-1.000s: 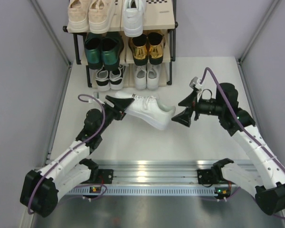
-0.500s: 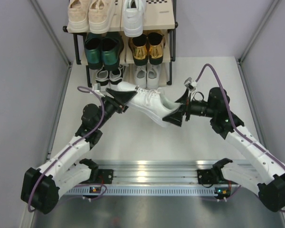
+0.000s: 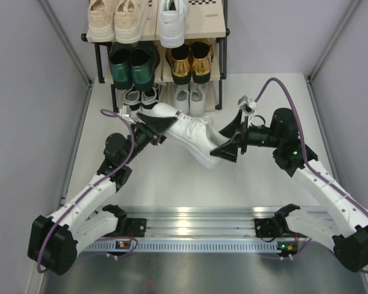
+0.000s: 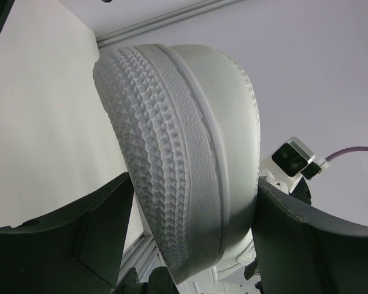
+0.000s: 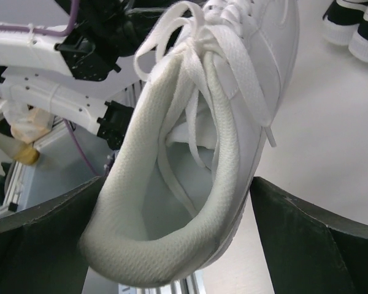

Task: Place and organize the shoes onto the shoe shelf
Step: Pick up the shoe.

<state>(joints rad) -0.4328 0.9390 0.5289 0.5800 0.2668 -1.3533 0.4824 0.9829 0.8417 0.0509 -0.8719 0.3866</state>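
Observation:
A chunky white sneaker (image 3: pixel 193 131) hangs in the air in front of the shoe shelf (image 3: pixel 214 27). My left gripper (image 3: pixel 156 125) is shut on its toe; the left wrist view shows the ribbed sole (image 4: pixel 184 122) between the fingers (image 4: pixel 61 239). My right gripper (image 3: pixel 224 144) is open, with its jaws wide on either side of the heel. In the right wrist view the heel collar (image 5: pixel 172 245) and laces sit between the fingers (image 5: pixel 319 245). The matching chunky white sneaker (image 3: pixel 172 24) stands on the top tier.
Beige sneakers (image 3: pixel 116 18) share the top tier. Green loafers (image 3: pixel 132 64) and gold loafers (image 3: pixel 190 61) fill the middle tier. Black-and-white sneakers (image 3: pixel 141 98) and white lace-ups (image 3: pixel 190 98) stand on the bottom tier. Grey walls close in both sides.
My left gripper has lifted the sneaker a little toward the shelf. My right gripper has moved left until its open jaws straddle the heel.

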